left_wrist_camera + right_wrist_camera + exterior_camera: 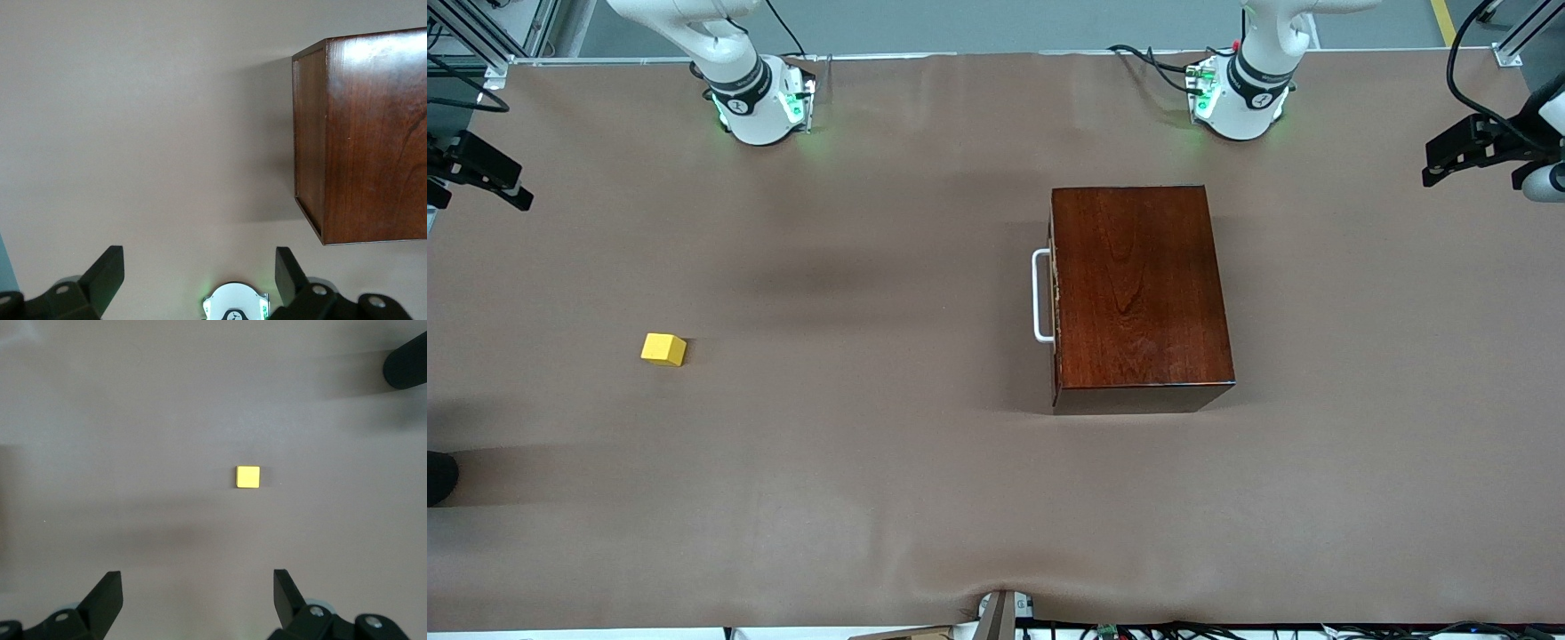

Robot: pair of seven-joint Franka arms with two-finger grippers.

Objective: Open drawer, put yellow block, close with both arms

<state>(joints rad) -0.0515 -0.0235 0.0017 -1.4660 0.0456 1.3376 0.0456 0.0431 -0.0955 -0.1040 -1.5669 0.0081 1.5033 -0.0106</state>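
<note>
The dark mahogany box [1138, 284] stands toward the left arm's end of the table, also seen in the left wrist view [373, 133]. Its drawer is pushed in, and the white handle [1040, 295] faces the right arm's end. The yellow block [663, 349] lies alone on the brown table cover toward the right arm's end. My left gripper [200, 267] hangs high and open over bare table beside the box, with nothing between its fingers. My right gripper [198, 587] is open too, high over the table, with the yellow block [248, 477] lying below it, apart from the fingers.
Both arms rise from their green-lit bases [760, 102] [1232, 98] and leave the front view at the top. My black grippers stick in at both ends of the table. A dark object [440, 478] sits at the edge near the block.
</note>
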